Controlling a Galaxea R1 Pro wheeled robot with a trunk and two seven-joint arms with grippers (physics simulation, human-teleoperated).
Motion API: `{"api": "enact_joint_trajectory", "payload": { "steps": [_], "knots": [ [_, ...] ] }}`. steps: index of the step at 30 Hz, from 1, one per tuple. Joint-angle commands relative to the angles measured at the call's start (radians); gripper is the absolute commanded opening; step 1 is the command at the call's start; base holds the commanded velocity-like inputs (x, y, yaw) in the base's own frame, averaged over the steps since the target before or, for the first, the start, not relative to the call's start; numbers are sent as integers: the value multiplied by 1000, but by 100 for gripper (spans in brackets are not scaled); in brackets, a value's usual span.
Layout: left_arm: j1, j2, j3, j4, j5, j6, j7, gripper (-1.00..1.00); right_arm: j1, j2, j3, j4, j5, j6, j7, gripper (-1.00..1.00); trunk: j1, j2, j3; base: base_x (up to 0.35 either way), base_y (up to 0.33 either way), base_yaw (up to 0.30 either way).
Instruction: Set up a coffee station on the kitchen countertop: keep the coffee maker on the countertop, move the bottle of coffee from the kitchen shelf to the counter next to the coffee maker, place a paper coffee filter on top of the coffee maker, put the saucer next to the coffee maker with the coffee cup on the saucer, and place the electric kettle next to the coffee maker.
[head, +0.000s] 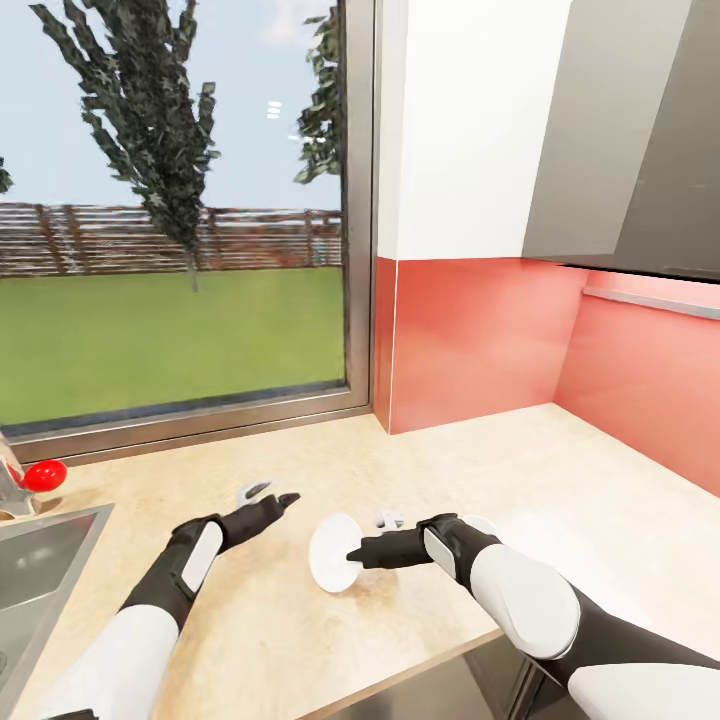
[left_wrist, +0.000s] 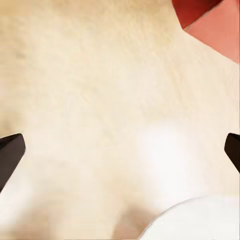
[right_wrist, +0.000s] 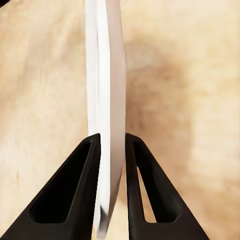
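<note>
My right gripper (head: 352, 556) is shut on the saucer (head: 333, 552), a small round white plate held tilted just above the kitchen countertop (head: 560, 480). In the right wrist view both black fingers (right_wrist: 92, 165) pinch the saucer (right_wrist: 105, 75) edge-on, with the right gripper (right_wrist: 112, 145) clamped at its rim. My left gripper (head: 278, 500) hovers open over bare countertop just left of the saucer. Its fingertips (left_wrist: 10, 155) stand far apart, the left gripper (left_wrist: 120, 152) holding nothing. A blurred white rounded shape (left_wrist: 195, 220) lies near it; I cannot tell what it is. The coffee maker, bottle of coffee, paper coffee filter and electric kettle are out of view; the coffee cup is partly hidden behind my right wrist.
A steel sink (head: 40, 560) with a red-knobbed tap (head: 45, 475) is at the far left. A large window (head: 170, 250) backs the counter. The red backsplash (head: 470, 340) forms a corner ahead, with a thin grey shelf edge (head: 650, 300) at right. The counter's front edge (head: 420, 660) is close.
</note>
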Motion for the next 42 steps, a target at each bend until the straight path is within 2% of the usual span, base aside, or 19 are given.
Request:
{"api": "enact_joint_trajectory", "payload": {
  "steps": [1, 8, 11, 13, 19, 27, 29, 30, 33, 34, 35, 38, 40, 42],
  "knots": [
    [0, 13, 6, -12, 5, 10, -3, 100, 0, 1, 2, -3, 9, 8, 4, -100, 0, -1, -1, 0, 0, 0],
    [16, 87, 3, -81, 5, 17, -17, 100, 0, 1, 2, -3, 9, 8, 4, -100, 0, -1, -1, -15, 0, 0],
    [45, 119, 3, -83, 4, 15, -79, 100, 0, 1, 1, -4, 9, 5, 4, -100, 0, -1, -1, -248, 0, 0],
    [82, 136, 3, -83, -6, 3, -175, 100, 0, 1, 1, -4, 9, 2, 5, -100, 0, -1, -1, -317, 0, 0],
    [128, 140, 2, -83, -9, -2, -210, 100, 0, 1, 1, -4, 9, 0, 7, -100, 0, -1, -1, -334, 0, 0],
    [134, 138, -5, -83, -2, -1, -215, 100, 0, 1, 2, -4, 9, 0, 25, -100, 0, -1, -1, -338, 0, 0],
    [140, 133, -8, -83, -4, -1, -241, 100, 0, 1, 2, -4, 9, 0, 35, -100, 0, -1, -1, -338, 0, 0],
    [163, 132, -10, -86, -6, -1, -301, 100, 0, 1, 1, -4, 9, 0, 38, -100, 0, -1, -1, -338, 0, 0],
    [208, 135, -11, -94, -9, -5, -421, 100, 0, 1, 1, -5, 9, 0, 40, -100, 0, -1, -1, -338, 0, 0],
    [310, 141, -7, -98, -12, -95, -589, 100, 0, 1, 1, -6, 9, 0, 40, -100, 0, -1, -1, -338, 0, 0],
    [345, 146, -7, -98, -12, -128, -628, 100, 0, 1, 1, -7, 9, 0, 40, -100, 0, -1, -1, -338, 0, 0],
    [418, 157, -9, -98, -13, -158, -674, 100, 0, 1, 1, -9, 9, 0, 40, -100, 0, -1, -1, -338, 0, 0],
    [516, 165, -5, -95, -22, -185, -689, 100, 0, 1, 1, -10, 9, 0, 40, -100, 0, -1, -1, -338, 0, 0],
    [575, 182, -2, -91, -27, -231, -692, 100, 0, 1, 1, -10, 9, 0, 40, -100, 0, -1, -1, -338, 0, 0]
  ]
}}
